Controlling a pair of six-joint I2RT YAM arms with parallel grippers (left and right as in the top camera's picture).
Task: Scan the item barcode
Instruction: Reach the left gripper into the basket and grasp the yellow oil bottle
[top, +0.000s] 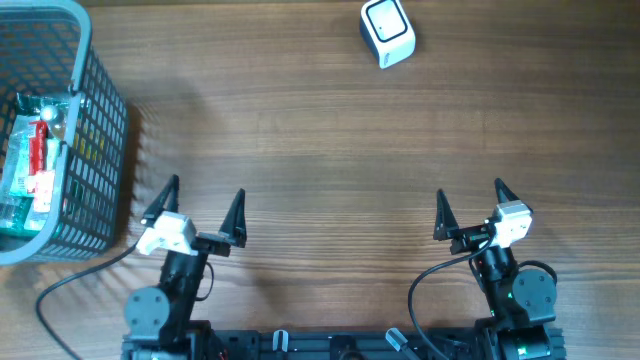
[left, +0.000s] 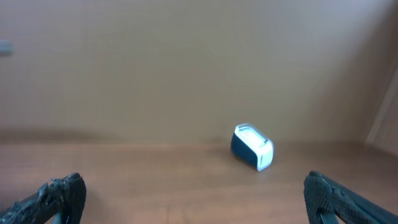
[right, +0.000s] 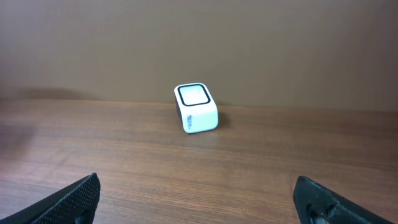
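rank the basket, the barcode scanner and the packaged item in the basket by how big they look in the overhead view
1. basket, by far the largest, though cut off by the frame
2. packaged item, also partly cut off
3. barcode scanner, the smallest

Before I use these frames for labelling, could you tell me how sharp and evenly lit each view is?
Overhead: sharp and evenly lit, with a soft shadow beside the basket. Left wrist: hazy throughout, the scanner slightly soft and the fingertips blurred. Right wrist: clearest, wood grain and scanner crisp, no glare.
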